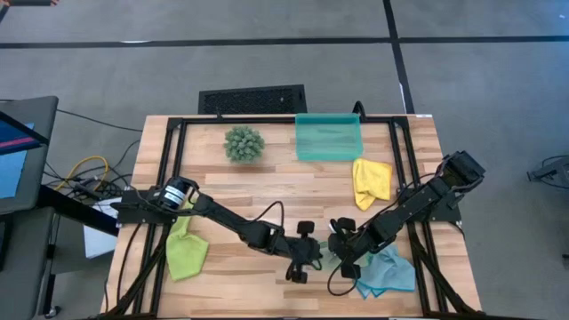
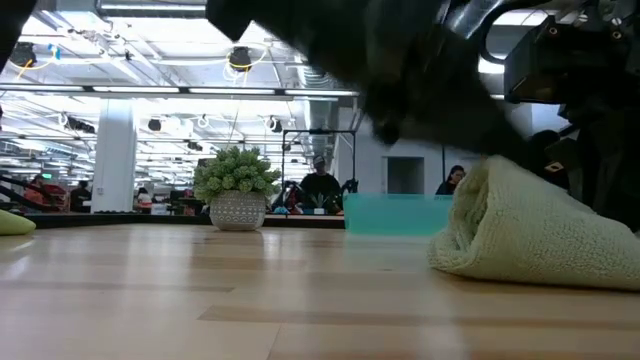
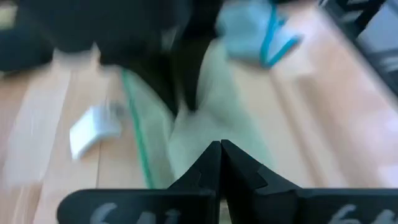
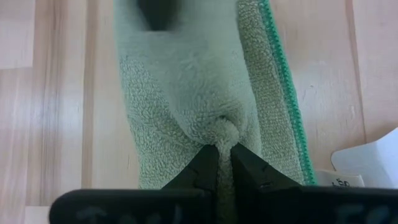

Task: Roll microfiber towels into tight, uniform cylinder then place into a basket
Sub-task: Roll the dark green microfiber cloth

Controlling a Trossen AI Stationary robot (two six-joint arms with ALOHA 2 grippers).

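Note:
A sage green towel [image 1: 325, 259] lies partly rolled near the table's front edge, between my two grippers; in the low view its thick rolled end [image 2: 470, 225] rests on the wood. My right gripper [image 4: 224, 149] is shut on it. My left gripper [image 3: 221, 149] stands shut at the towel's other side, tips together with nothing between them. A lime green towel [image 1: 187, 251] lies front left, a yellow towel [image 1: 371, 181] at the right and a light blue towel [image 1: 388, 272] front right. The teal basket [image 1: 329, 138] sits at the far edge. My left gripper hovers with shut tips over the sage towel [image 3: 205, 118]; whether it touches the cloth I cannot tell. My right gripper pinches a small puckered fold of the sage towel [image 4: 225, 132] between its two fingertips, slanting down from above. The rest of the towel lies on the table beyond the fingers.
A round spiky plant ball [image 1: 244, 143] stands left of the basket. A black slotted grille [image 1: 253, 98] lies beyond the table's far edge. The towel's white tag [image 4: 367, 163] lies beside its green-stitched hem. Bare wood stretches across the table's middle.

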